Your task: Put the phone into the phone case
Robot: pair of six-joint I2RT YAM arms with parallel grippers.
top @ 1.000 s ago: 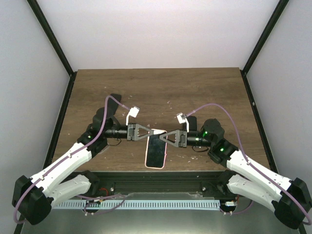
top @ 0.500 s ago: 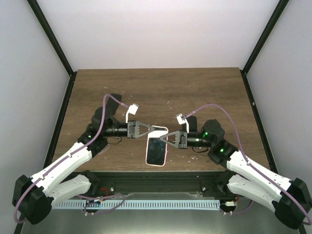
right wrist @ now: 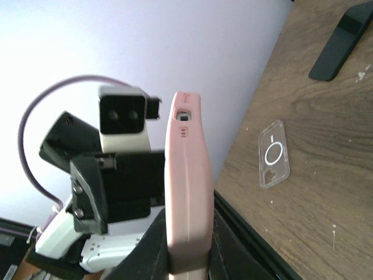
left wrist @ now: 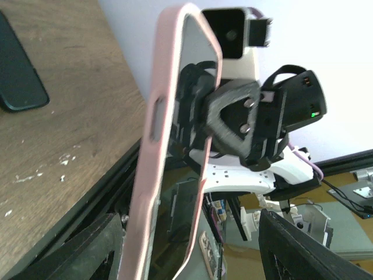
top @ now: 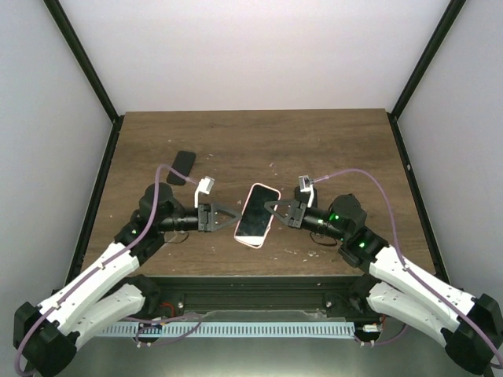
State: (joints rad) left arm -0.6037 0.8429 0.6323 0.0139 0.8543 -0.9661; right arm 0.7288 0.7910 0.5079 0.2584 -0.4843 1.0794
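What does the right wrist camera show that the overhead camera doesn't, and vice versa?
Only the right wrist view shows a clear phone case with a white ring, lying flat on the table, and the pink-cased phone edge-on with its port end. Only the top external view shows that phone's dark screen and both arms whole. Both show the phone clamped in the right gripper, the left gripper beside it, and a dark slab on the table.

Left tool point(top: 233, 217) and right tool point(top: 271, 208) face each other, raised; the left gapes wide, the right clamps the phone point(top: 255, 214)
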